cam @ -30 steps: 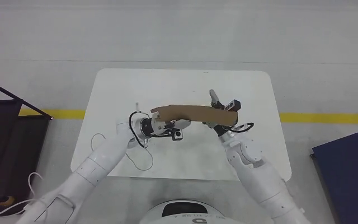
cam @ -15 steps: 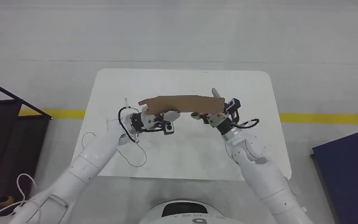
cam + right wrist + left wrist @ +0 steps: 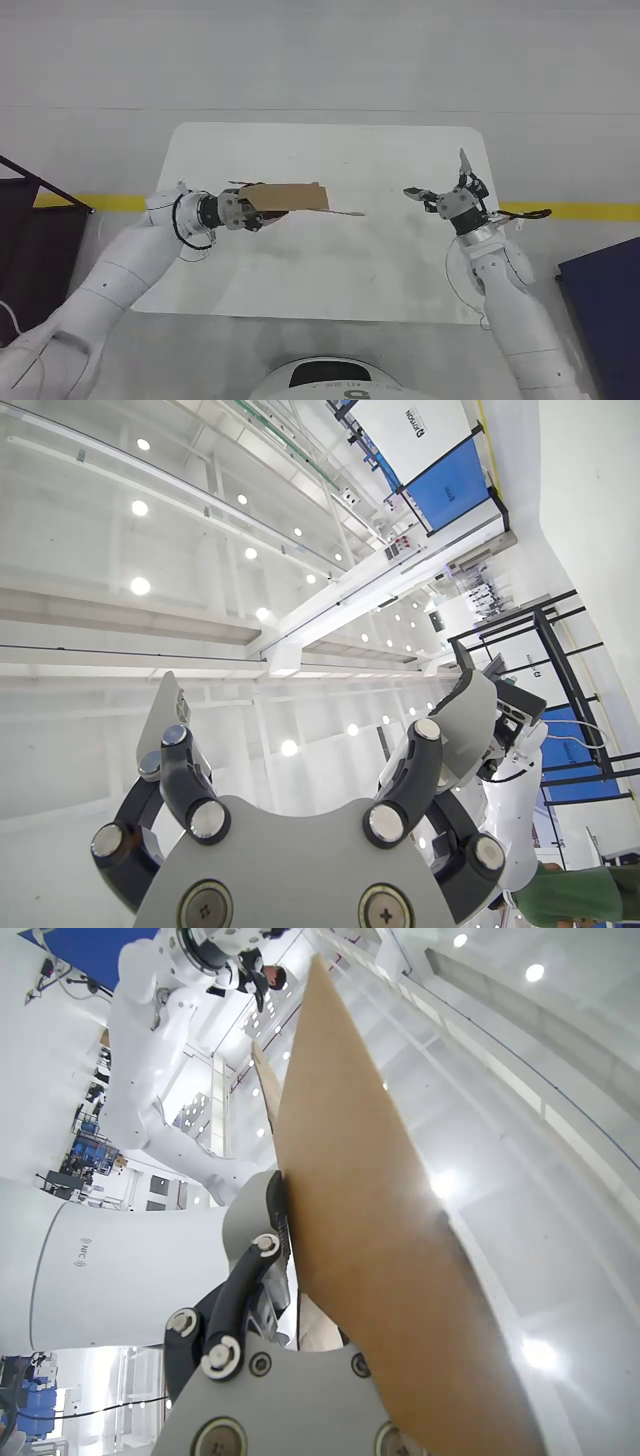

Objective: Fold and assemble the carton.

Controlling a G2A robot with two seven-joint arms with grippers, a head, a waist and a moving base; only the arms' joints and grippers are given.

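The left claw (image 3: 243,209) is clamped on one end of the flat carton (image 3: 292,196), which juts out from it above the tabletop (image 3: 330,270). Well apart, the right claw (image 3: 436,173) hangs spread and empty. The carton looks light and stiff, likely bending at creases; its free end seems the place to grip

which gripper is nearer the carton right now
Left. The left gripper is shut on one end of the carton; the right gripper is open, apart, beyond its other end.

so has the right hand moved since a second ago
Yes. The right hand has moved away from the carton and swung out toward the right edge of the table. It is open now, well apart from the carton.
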